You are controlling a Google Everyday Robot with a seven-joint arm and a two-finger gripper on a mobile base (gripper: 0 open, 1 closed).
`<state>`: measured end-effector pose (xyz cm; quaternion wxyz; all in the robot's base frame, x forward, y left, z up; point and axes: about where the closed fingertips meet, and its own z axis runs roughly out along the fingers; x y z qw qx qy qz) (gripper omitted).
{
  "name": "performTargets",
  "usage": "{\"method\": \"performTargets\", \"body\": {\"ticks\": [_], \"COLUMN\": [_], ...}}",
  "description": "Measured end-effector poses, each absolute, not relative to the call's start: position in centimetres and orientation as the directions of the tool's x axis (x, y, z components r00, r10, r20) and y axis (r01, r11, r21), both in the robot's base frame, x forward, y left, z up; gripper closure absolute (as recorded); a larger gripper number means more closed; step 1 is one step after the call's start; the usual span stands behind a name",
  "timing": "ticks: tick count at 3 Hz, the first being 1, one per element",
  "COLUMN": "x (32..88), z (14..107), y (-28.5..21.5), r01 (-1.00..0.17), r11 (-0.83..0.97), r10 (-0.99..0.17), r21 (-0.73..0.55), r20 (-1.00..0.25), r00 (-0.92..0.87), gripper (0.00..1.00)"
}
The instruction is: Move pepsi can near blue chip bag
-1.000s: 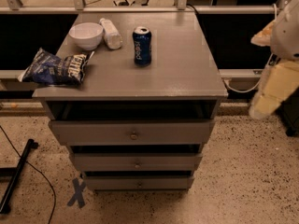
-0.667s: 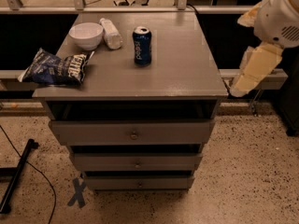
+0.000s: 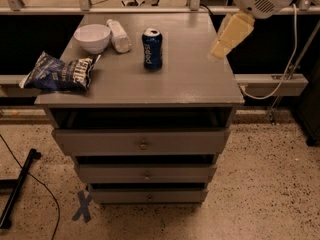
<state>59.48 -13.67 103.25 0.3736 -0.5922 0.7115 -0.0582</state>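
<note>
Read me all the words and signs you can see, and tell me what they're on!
"pepsi": white letters running down the side of the pepsi can.
Blue chip bag: big white letters, too blurred to read.
"X": tape mark on the floor.
White bottle: nothing readable.
Pincer, above the cabinet's right side: no writing.
</note>
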Motion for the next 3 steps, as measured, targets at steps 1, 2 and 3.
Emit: {"method": "performTargets", "body": {"ticks": [1,2,3], "x": [59.7,61.4,64.6], "z": [103.2,102.5,100.9], "y": [-13.4,-11.5,-8.4], "r01": [-0.8,-0.805,-0.782], "r11": [0.293,0.303,0.378], "r10": [-0.882,-0.848,-0.783], "r21": [-0.524,-0.51,-0.495], "r20": [-0.471,-0.53,-0.621], "r00": [-0.015,0.017,0.015], "gripper": [0.0,0.0,0.0]}}
